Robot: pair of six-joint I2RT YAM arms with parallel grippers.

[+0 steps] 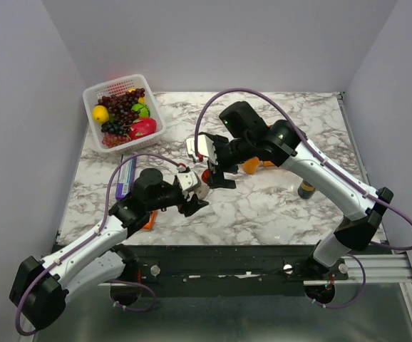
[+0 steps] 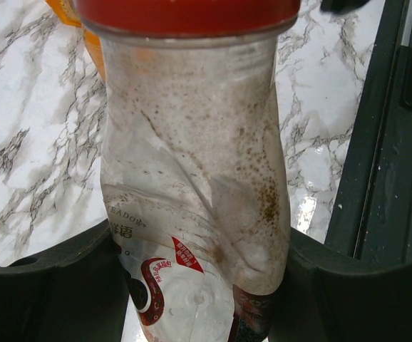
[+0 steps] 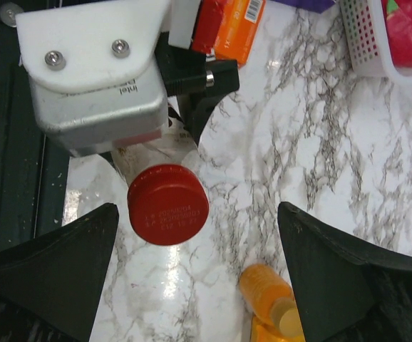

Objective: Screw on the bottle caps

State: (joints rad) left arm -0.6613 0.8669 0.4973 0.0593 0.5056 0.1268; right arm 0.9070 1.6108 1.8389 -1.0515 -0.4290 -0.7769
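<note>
My left gripper (image 1: 192, 191) is shut on the clear bottle (image 2: 199, 178) and holds it upright, fingers (image 2: 63, 292) pressing both sides of its lower body. The red cap (image 3: 167, 204) sits on the bottle's neck and also shows in the top view (image 1: 206, 175). My right gripper (image 3: 199, 217) is open above the cap, with the cap between the jaws and nearer the left finger, untouched. The orange bottle (image 3: 269, 288) lies on its side on the marble just right of them, also in the top view (image 1: 251, 165). I can make out its cap.
A white basket (image 1: 92, 96) of fruit stands at the back left. A black can (image 1: 306, 189) stands under the right forearm. A purple item (image 1: 125, 177) and an orange pack (image 3: 238, 28) lie near the left arm. The table's dark front rail (image 2: 377, 178) is close.
</note>
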